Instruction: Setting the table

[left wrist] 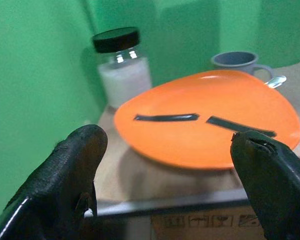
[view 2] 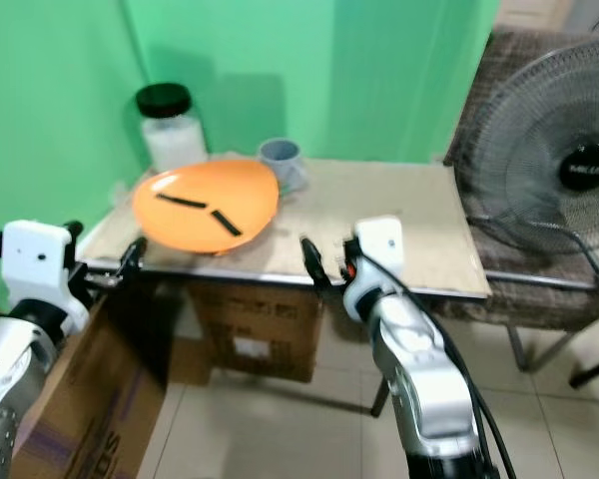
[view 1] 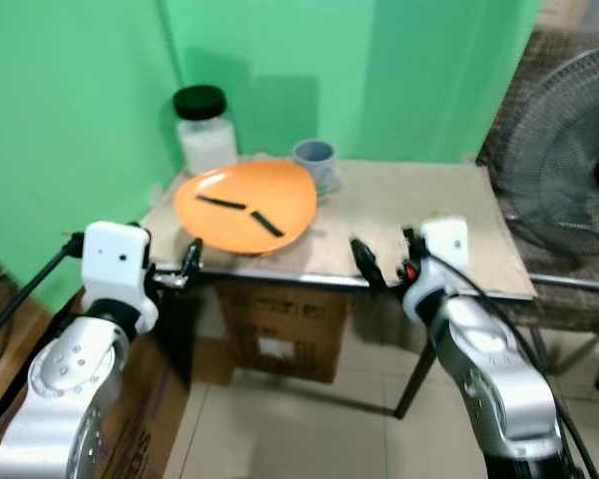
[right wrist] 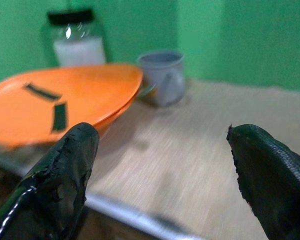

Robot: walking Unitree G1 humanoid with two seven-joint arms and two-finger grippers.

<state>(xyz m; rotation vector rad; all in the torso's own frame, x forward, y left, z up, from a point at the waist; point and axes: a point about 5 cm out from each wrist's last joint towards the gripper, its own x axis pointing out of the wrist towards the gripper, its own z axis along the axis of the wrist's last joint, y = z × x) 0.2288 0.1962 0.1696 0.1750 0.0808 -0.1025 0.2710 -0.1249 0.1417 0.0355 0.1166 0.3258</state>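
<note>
— Where's the orange plate (view 1: 246, 208)?
— On worktop (view 1: 419, 225), left corner, beside grey mug (view 1: 315, 164). Nearer left hand (view 1: 191, 261); right hand (view 1: 367, 263) further off. Both wide open, empty.

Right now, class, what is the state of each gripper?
Left gripper: open, holding nothing, short of the orange plate.
Right gripper: open, holding nothing, at the table edge.
</note>
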